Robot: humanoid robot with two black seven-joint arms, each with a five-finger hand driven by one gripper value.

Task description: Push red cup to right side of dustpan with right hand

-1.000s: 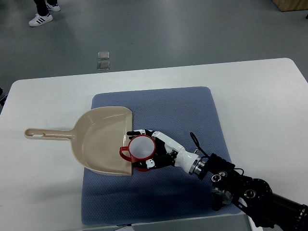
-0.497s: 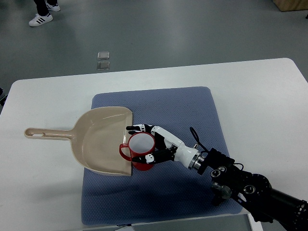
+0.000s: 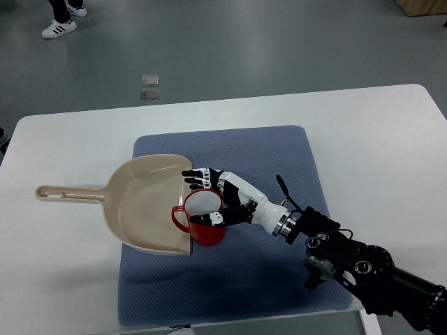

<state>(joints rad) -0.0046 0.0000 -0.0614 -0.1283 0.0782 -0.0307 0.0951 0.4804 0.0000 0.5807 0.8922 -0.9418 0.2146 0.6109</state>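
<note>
A red cup (image 3: 202, 218) with a white inside stands upright at the open right edge of the beige dustpan (image 3: 140, 202), its handle pointing left over the pan's floor. My right hand (image 3: 209, 195) comes in from the lower right. Its fingers (image 3: 197, 178) reach over the far side of the cup and the thumb lies against the near rim, so the hand cups the cup without closing tightly. The dustpan's long handle points left across the white table. The left arm is out of the picture.
A blue mat (image 3: 279, 153) lies under the dustpan's mouth and the cup, on a white table (image 3: 377, 139). A person's shoes (image 3: 59, 28) show on the floor at the top left.
The hand has slid up and slightly left along the cup, fingers now over its far rim. The cup has shifted a little and stays at the dustpan's right edge.
</note>
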